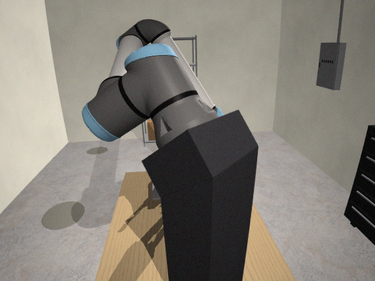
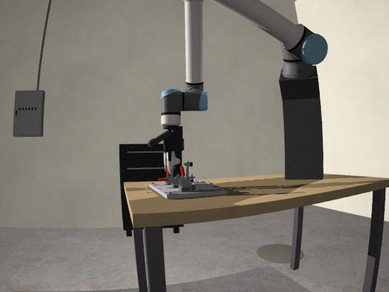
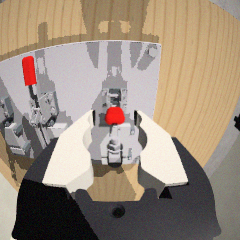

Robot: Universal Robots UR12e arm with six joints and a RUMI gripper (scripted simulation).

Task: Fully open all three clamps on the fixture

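The fixture plate (image 2: 196, 195) (image 3: 70, 70) is light grey and carries clamps with red handles and grey parts. In the wrist view one red handle (image 3: 115, 118) stands up towards the camera, between the fingertips. My gripper (image 3: 114, 111) is partly open around it, with a gap on each side. Left of it, a second red handle (image 3: 29, 71) lies out over the plate. The exterior view shows a low, flat red handle (image 2: 162, 179) and a raised, tilted one (image 2: 182, 171). A third clamp's metalwork is cut off at the wrist view's left edge. The top view hides most of the fixture.
The fixture sits near one end of the wooden table (image 2: 251, 201) (image 1: 268, 257). The black robot column (image 1: 208, 226) (image 2: 302, 138) stands at the other end. A black drawer cabinet (image 2: 141, 160) (image 1: 363, 178) stands beyond the table. A grey wall box (image 1: 330, 66) (image 2: 28, 122) hangs far off.
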